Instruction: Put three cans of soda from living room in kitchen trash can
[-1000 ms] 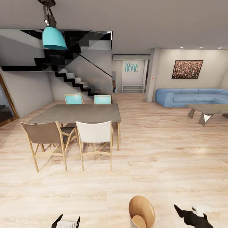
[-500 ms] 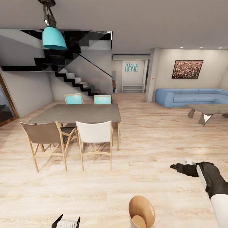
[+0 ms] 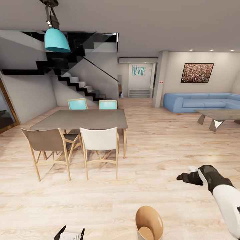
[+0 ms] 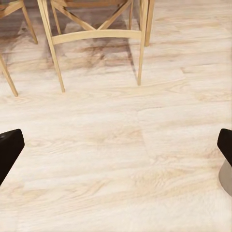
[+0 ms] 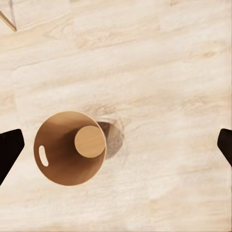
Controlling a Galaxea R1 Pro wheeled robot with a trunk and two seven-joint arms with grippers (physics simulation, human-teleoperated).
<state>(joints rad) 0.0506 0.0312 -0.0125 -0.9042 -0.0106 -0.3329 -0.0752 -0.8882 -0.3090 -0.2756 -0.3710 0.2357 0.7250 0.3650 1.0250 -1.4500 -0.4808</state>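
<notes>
The trash can (image 3: 149, 222), pale outside and tan inside, stands on the wood floor at the bottom centre of the head view. In the right wrist view I look straight down into the trash can (image 5: 52, 143), and nothing lies in it. My right gripper (image 3: 182, 176) hovers open above and to the right of the can, with its fingers (image 5: 8, 150) spread wide. My left gripper (image 3: 71, 232) sits low at the bottom left, open over bare floor, fingers (image 4: 9, 147) far apart. The soda cans are out of view.
A grey dining table (image 3: 100, 119) with several chairs (image 3: 100, 143) stands ahead on the left. A blue sofa (image 3: 200, 101) and a low coffee table (image 3: 218, 116) are at the far right. Stairs (image 3: 80, 86) rise behind. Open wood floor (image 3: 160, 150) lies between them.
My right arm has lifted from the bottom right corner to a higher spot over the floor, and the forearm has since shifted slightly. The left gripper, the trash can and the camera have not moved.
</notes>
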